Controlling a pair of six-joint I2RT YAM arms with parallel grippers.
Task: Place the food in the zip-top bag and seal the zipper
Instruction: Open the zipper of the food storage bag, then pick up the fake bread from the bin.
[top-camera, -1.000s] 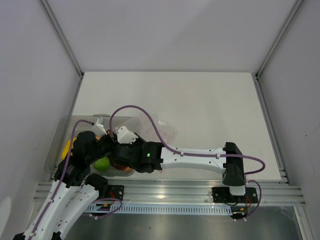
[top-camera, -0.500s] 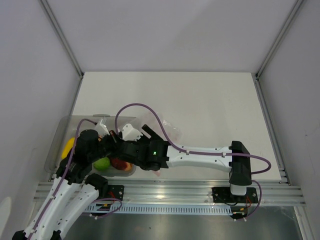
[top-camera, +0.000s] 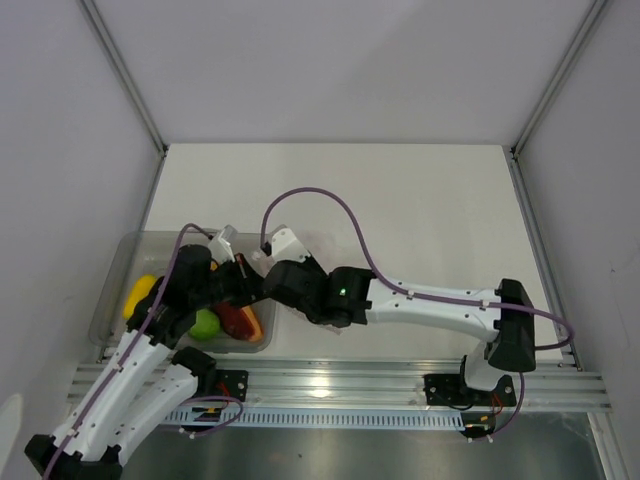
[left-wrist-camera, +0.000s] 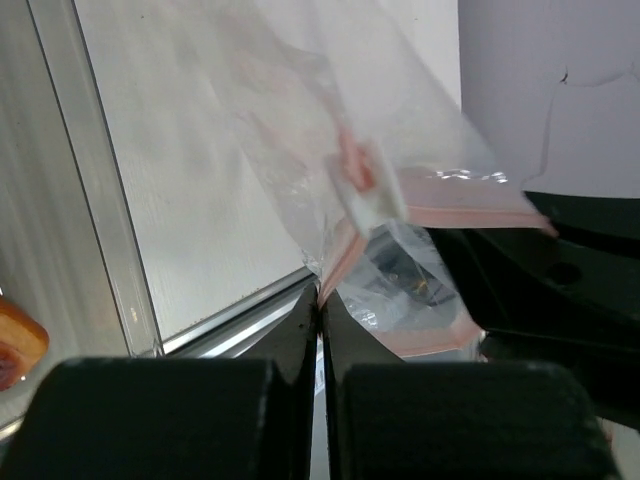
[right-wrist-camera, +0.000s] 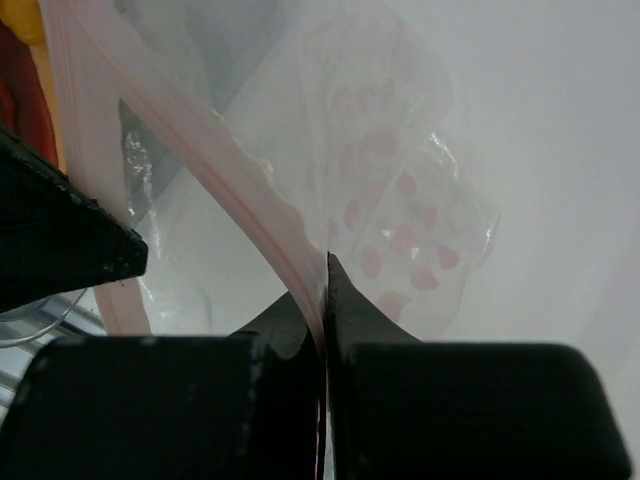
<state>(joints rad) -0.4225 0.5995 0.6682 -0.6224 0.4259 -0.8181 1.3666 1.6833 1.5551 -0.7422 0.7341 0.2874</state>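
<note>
— Two pinches, one bag: the zip-top bag (right-wrist-camera: 400, 200) hangs between the arms, clear film with its pink dots plain in the right wrist view. Where does it sit?

— Lifted off the table (top-camera: 420, 210), by my reading, just beside the right end of the grey bin (top-camera: 110, 300). From above, the wrists cover most of it.

— And the zipper (right-wrist-camera: 200, 135)?

— Unsealed. In the left wrist view the pink strip splits into two lips with a gap between them, so the mouth stands partly open.

— The jaws?

— Both pairs are fully closed. The left jaws nip one lip of the zip edge, away from the corner where the lips meet. The right jaws clamp the pink strip farther along. Whether the right pair has one lip or both, I cannot tell.

— The food?

— None shows inside the bag. The lime-green fruit (top-camera: 205, 324), the dark-red and orange slice (top-camera: 240, 320) and a yellow piece (top-camera: 140, 293) lie in the bin.

— So which step is this?

— Getting the mouth open and held, I judge. Loading hasn't begun and sealing is far off.

— What does the next move call for?

— Drawing the lips apart gently, without the thin film slipping out. Then one arm has to let go to fetch food while the other holds the mouth up and gaping. A limp bag held at one point may well sag shut.
</note>
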